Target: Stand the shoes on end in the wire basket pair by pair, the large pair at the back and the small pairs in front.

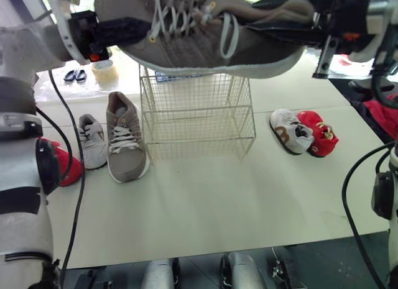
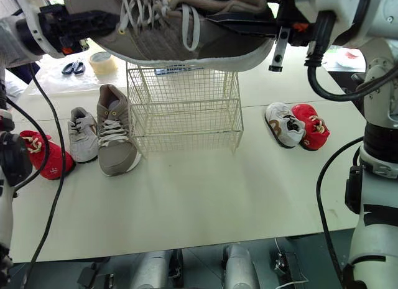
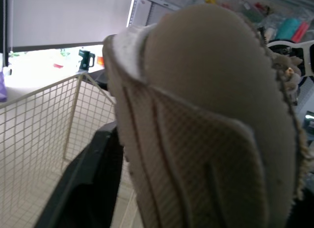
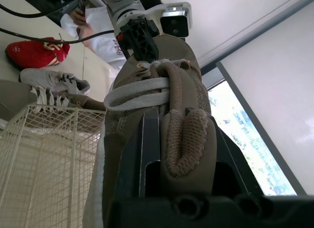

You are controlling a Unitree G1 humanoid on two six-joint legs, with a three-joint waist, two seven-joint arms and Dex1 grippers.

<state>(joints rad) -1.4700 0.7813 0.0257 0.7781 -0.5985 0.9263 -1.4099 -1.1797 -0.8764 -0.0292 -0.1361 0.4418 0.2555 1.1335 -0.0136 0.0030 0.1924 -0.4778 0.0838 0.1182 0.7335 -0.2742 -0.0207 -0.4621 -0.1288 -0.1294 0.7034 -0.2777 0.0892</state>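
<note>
While the right arm is holding the tan shoe (image 1: 205,46) level just above the basket (image 1: 196,121), its long axis is running left-right: left jaws closing on the toe, right jaws clamping the heel collar. Probably needs tipping one end down before lowering.

The large tan shoe (image 1: 205,50) runs off the top edge of both eye views, clipping its upper, and it covers the back rim of the wire basket (image 1: 196,118). The left end effector (image 1: 140,31) has its tips lost against the toe. In the left wrist view that toe fills most of the picture. The left-hand red shoe (image 1: 69,168) is half hidden behind the arm. A small dark object (image 1: 74,76) beside the tape roll (image 1: 104,70) is a pair of scissors.
</note>
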